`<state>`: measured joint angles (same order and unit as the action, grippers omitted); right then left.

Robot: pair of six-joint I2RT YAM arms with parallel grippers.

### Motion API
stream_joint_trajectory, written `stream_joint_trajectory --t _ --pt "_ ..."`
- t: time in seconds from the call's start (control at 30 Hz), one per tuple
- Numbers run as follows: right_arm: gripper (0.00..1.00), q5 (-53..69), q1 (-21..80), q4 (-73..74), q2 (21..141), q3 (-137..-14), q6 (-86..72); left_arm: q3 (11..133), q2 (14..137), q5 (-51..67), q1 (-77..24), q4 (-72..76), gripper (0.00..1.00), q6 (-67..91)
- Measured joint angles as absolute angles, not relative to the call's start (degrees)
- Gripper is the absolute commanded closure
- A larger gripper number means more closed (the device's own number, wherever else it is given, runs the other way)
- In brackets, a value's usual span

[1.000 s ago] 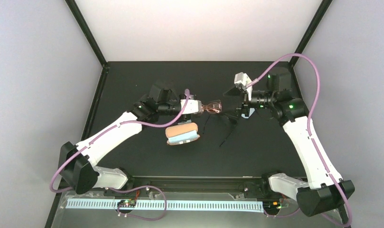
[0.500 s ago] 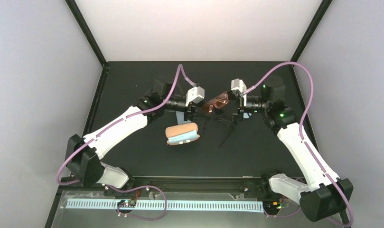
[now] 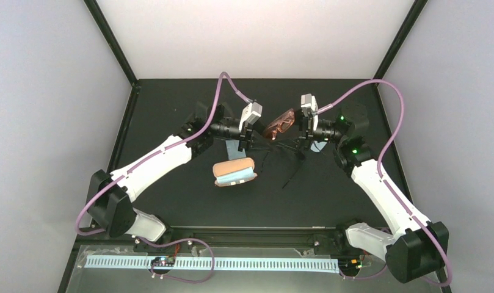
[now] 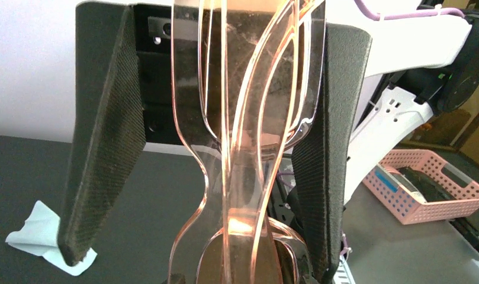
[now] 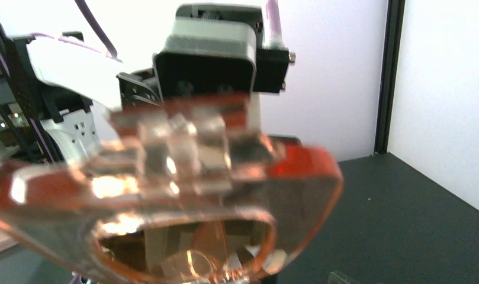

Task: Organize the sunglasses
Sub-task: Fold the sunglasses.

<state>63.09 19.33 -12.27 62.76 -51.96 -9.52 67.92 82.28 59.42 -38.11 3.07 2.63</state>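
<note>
Arms have drawn together, reddish-brown sunglasses aloft between them; my left end effector is spread, the right end effector I cannot tell; black sunglasses wait uncased.

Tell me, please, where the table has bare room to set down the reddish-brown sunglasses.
Bare table lies between the tan case and the arm bases, and along the far edge behind both jaws. The middle is crowded: the reddish-brown sunglasses hang between the jaws, with the black sunglasses and light blue cloths on the table close by.
</note>
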Motion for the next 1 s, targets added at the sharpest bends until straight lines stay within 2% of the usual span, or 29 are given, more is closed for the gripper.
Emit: stream_joint_trajectory --t 0.37,1.0 --pt "0.3 63.02 19.49 -21.21 62.83 -51.68 -17.04 64.93 83.85 60.84 -38.04 10.09 0.66 8.73" --pt "0.62 63.11 19.55 -23.99 63.05 -51.68 -21.78 63.4 85.41 62.48 -38.17 17.34 0.64 12.64"
